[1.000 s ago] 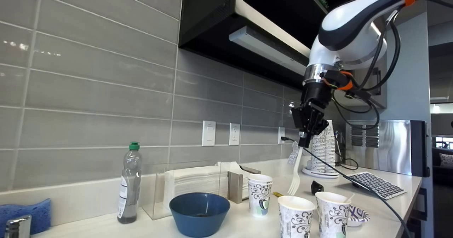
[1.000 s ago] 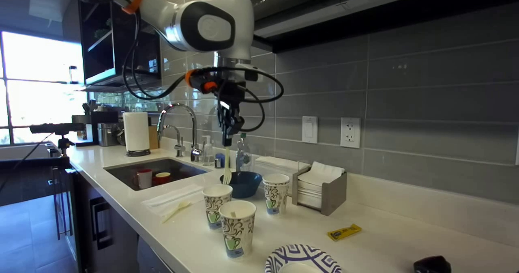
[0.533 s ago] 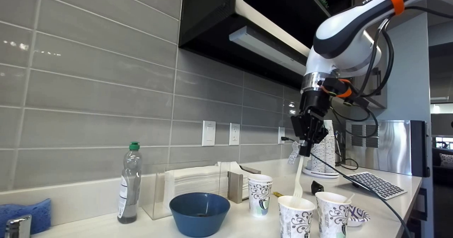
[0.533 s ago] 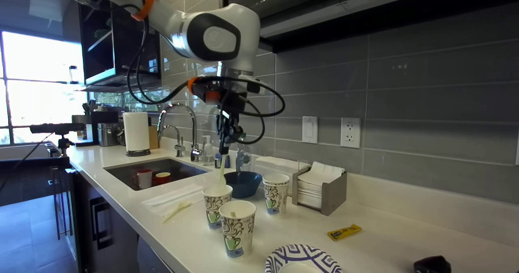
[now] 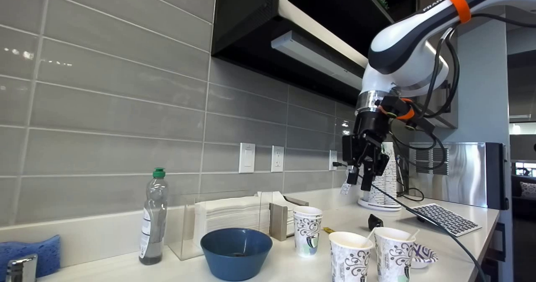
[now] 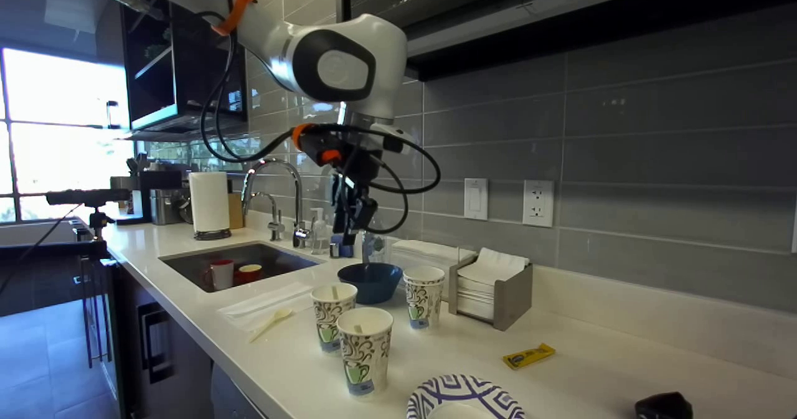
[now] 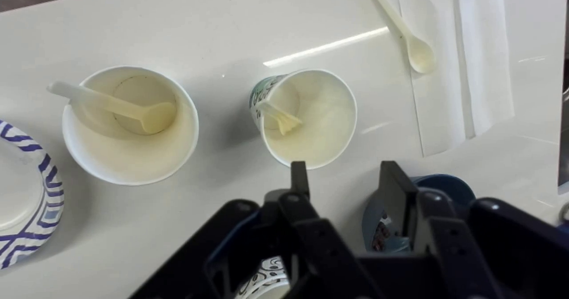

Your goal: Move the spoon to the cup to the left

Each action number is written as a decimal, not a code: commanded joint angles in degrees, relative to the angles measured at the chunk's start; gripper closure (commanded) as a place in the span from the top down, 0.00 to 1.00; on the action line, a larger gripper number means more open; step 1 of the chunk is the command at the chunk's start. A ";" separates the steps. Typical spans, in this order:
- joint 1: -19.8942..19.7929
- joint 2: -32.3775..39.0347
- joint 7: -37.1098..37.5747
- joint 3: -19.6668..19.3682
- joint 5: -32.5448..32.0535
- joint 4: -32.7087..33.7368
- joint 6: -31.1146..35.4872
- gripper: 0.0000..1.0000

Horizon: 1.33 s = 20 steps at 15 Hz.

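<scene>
In the wrist view, a pale spoon [image 7: 118, 105] leans in the cup [image 7: 129, 161] left of the fork cup [image 7: 322, 125]. A pale fork [image 7: 288, 122] is inside the fork cup. Above it hangs the tool [image 7: 344, 170], spread apart and empty. Right of it, another spoon [image 7: 418, 50] lies partly on a napkin [image 7: 440, 94].

Spoons [image 7: 421, 55] look plastic, cups [image 6: 365, 357] paper, the counter [image 7: 213, 28] glossy.

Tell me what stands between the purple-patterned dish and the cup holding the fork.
The wrist view shows another cup, holding a spoon, between the dish and the fork cup.
</scene>
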 commanded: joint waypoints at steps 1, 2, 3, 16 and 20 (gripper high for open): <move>-0.50 -1.79 -0.26 -0.45 0.96 -0.18 -1.80 0.77; -0.70 -2.11 0.09 -0.40 0.40 -0.28 -2.23 0.85; -1.10 -2.58 1.12 -0.16 -0.85 -0.51 -2.53 0.91; -2.55 -9.35 5.17 0.49 -7.74 -1.80 -6.60 1.00; -2.57 -10.01 5.17 0.51 -7.77 -2.36 -6.67 1.00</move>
